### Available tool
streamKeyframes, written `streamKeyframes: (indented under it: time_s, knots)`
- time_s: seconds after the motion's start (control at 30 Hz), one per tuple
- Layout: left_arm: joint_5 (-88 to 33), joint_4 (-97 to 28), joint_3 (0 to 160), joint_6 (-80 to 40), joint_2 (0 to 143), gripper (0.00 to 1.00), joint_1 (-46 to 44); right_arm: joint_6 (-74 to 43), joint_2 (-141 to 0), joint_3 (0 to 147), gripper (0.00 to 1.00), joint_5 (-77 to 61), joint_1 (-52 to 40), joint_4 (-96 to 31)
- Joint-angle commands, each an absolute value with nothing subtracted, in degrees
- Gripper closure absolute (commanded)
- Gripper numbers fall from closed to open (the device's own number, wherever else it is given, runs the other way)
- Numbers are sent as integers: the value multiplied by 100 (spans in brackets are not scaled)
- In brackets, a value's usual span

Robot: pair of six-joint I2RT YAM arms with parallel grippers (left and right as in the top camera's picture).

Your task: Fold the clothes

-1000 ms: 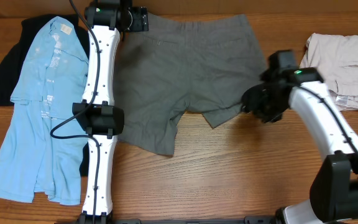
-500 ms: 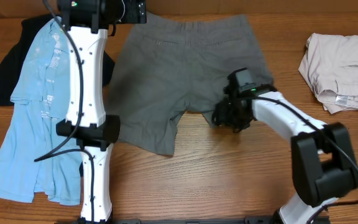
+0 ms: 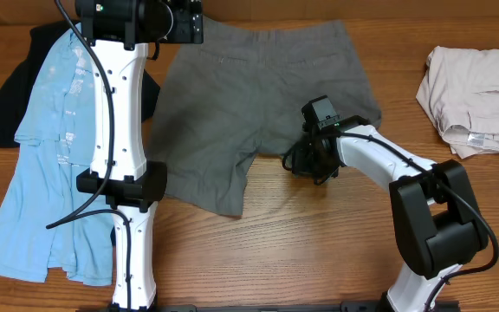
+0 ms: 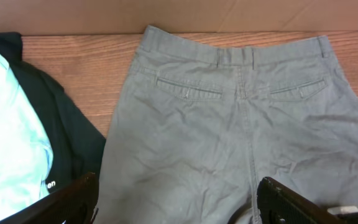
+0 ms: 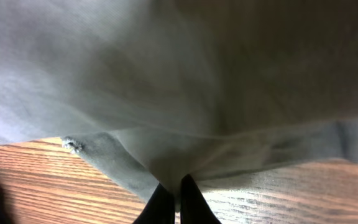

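The right gripper (image 5: 176, 190) reaches low and pinches the hem of the grey shorts (image 3: 258, 87). The left gripper (image 4: 176, 208) hangs wide open above them. The shorts lie spread out, pockets up.

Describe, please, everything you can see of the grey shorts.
The shorts look like grey-olive woven cotton. They are wrinkled and lie spread back side up on the wooden table. The waistband, with belt loops, faces the far edge, and two slit pockets sit just below it. The right gripper is shut on the hem of the leg nearer that arm, bunching the cloth there. The other leg lies flat. A black shirt lies right beside one side.
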State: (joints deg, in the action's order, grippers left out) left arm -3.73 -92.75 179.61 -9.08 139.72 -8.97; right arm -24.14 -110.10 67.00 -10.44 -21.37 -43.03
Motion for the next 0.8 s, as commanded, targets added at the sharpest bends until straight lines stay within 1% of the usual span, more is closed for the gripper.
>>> streamKeyframes:
  time_s: [0.0,0.23,0.4,0.77]
  knots:
    - [-235,-9297,18000,-878,13976,16,-904,-3022,-11393,6420,96,-838,-2021,-4910]
    - [-213,-9277,18000,-875,13998,15,-904,-3133,-10899,6423,96,-856,-1391,-6523]
    - [-104,-9277,17941,-871,14049,15,-904,-3111,-10569,6423,96,-749,-1109,-7467]
    - [-104,-9292,17788,-622,14223,14,-904,-3459,-9730,6423,96,-895,-1085,-8246]
